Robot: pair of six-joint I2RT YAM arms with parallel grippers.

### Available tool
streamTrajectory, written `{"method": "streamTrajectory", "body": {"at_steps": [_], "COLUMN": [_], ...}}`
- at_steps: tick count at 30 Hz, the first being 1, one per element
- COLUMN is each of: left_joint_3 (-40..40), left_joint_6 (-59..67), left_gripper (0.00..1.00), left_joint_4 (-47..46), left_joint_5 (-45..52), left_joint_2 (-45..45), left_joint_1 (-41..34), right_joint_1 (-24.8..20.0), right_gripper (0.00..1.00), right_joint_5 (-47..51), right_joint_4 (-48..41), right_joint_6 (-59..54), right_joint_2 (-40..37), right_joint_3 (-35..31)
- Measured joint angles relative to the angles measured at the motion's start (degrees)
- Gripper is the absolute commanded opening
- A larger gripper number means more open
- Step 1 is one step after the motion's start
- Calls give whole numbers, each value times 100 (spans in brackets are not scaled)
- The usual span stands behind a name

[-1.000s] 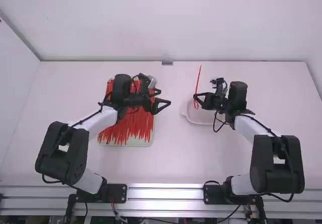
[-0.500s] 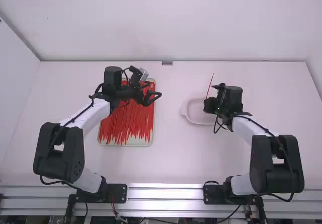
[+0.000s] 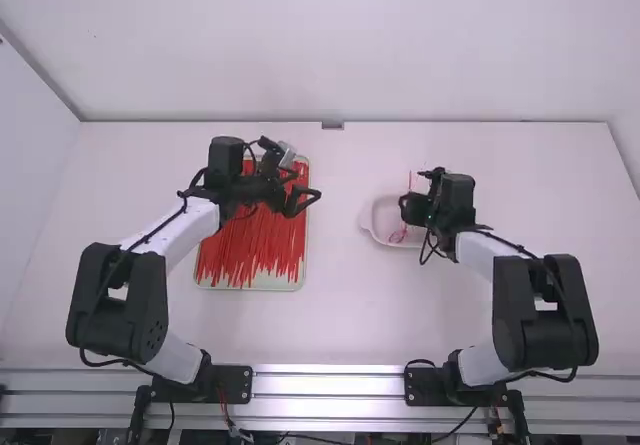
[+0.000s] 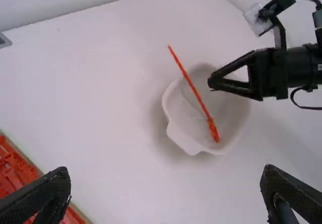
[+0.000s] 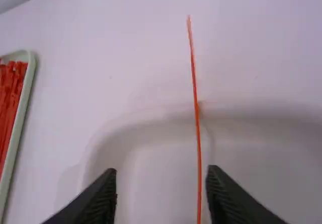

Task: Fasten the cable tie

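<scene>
table (image 3: pixel 120 165) white, tray (image 3: pixel 303 255) of red ties (image 3: pixel 250 245), white bowl (image 3: pixel 373 227), pale walls (image 3: pixel 300 35)

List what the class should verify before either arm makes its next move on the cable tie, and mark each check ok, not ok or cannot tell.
1. Right gripper free to move: jaws apart, not clamped on the cable tie. Ok.
2. Cable tie settled: head end inside the bowl, tail leaning out over the rim. Ok.
3. Tie closed into a loop: cannot tell.
4. Left gripper ready: open and holding nothing, above the tray. Ok.
5. Spare ties lying inside the tray. Ok.
</scene>
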Motion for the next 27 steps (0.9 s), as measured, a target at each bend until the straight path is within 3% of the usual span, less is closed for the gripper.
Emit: {"method": "streamTrajectory", "body": {"at_steps": [11,19,27], "left_joint_3": [-7,-15,-15], "left_joint_6": [0,-2,-2], "left_gripper": [99,99,99], "left_joint_4": [-389,-1261,-1545], "left_joint_5": [-42,-540,-721], "left_joint_2": [-166,-1241,-1561], "left_joint_1": [0,0,0], "right_joint_1": [-70,168,584], "right_gripper": [74,79,84], "right_joint_5": [15,214,656], "right_joint_4": [-632,-1829,-2522], "right_joint_6": [-9,201,247], "right_joint_2": [-330,-2006,-3027], "right_joint_3": [-7,-15,-13]}}
